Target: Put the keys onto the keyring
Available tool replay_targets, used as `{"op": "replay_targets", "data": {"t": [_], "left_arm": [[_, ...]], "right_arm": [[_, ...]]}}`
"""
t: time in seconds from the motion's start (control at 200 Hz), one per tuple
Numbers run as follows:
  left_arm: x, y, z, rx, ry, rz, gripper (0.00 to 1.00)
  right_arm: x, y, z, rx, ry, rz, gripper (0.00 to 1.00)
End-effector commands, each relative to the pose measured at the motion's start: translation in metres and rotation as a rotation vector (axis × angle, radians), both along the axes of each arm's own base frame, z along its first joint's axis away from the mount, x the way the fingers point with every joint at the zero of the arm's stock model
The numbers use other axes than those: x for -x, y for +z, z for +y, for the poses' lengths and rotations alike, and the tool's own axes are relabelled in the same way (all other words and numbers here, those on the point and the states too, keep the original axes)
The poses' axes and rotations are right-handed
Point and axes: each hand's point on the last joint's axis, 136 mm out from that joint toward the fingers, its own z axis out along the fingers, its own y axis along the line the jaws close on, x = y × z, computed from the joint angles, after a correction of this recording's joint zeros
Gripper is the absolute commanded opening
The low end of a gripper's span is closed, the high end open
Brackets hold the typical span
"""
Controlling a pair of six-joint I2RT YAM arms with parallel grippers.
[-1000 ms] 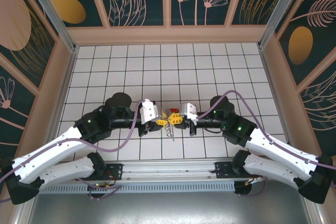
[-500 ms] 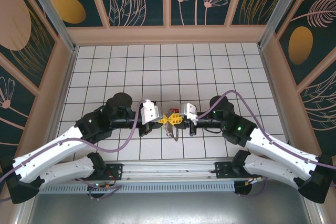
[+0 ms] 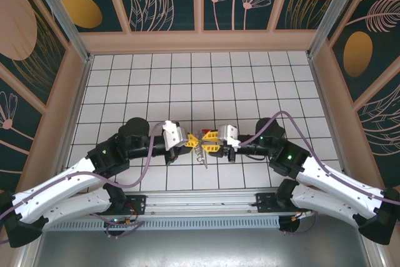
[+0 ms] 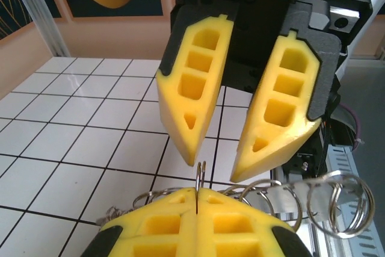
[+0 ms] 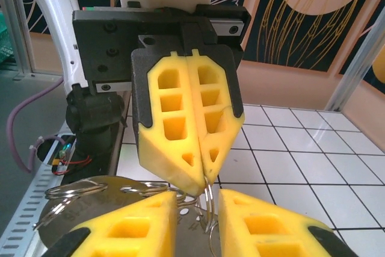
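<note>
- The keyring [image 3: 200, 149] hangs in the air between the two arms, well above the near middle of the white tiled surface [image 3: 187, 79], as a small bunch of metal loops.
- In the left wrist view one thin loop of it stands on edge and runs straight down into the seam between the left fingers [image 4: 159, 227]. These are pressed together and clamped on that wire.
- More wire loops [image 4: 317, 200] of the bunch fan out to the side of that grip, with a flat silver tag [image 5: 90, 212] among them (its markings are too blurred to read).
- The key [image 3: 204, 134] shows from above as a fleck of red just beyond the meeting fingertips. It is too small to tell whether it sits on the ring or merely beside it.
- The right fingers [image 4: 195, 94] stand apart, one on each side of the held loop, with a clear gap between them. In the right wrist view the wire passes down through that gap, and I cannot tell whether it brushes either pad.
- The two pairs of fingers face each other tip to tip, the closed left pair pointing into the space between the right pair.
- Both arms reach inward from their bases at the near edge, with purple cables looping over them.
</note>
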Motion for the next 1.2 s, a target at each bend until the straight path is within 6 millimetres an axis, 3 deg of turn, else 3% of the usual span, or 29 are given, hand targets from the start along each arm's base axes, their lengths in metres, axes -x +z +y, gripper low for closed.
{"op": "replay_targets", "data": {"t": [0.0, 0.39, 0.686, 0.846, 1.021, 1.196], "left_arm": [[-0.002, 0.018, -0.002, 0.078, 0.008, -0.016, 0.00], [-0.001, 0.014, 0.000, 0.089, 0.014, -0.012, 0.00], [-0.014, 0.003, 0.018, 0.090, 0.140, -0.023, 0.00], [-0.018, -0.002, 0.024, 0.085, 0.188, -0.012, 0.00], [-0.024, -0.004, 0.030, 0.100, 0.241, 0.008, 0.00], [-0.025, -0.010, 0.035, 0.123, 0.272, 0.058, 0.00]], "right_arm": [[-0.002, 0.003, -0.002, -0.030, -0.046, -0.019, 0.25], [-0.014, 0.003, -0.001, -0.041, -0.145, -0.030, 0.23], [-0.030, -0.010, -0.008, -0.018, -0.258, 0.051, 0.34], [-0.064, -0.018, -0.021, 0.011, -0.469, 0.106, 0.41], [-0.113, -0.053, -0.032, 0.124, -0.648, 0.260, 0.42], [-0.138, -0.083, -0.029, 0.159, -0.680, 0.388, 0.42]]}}
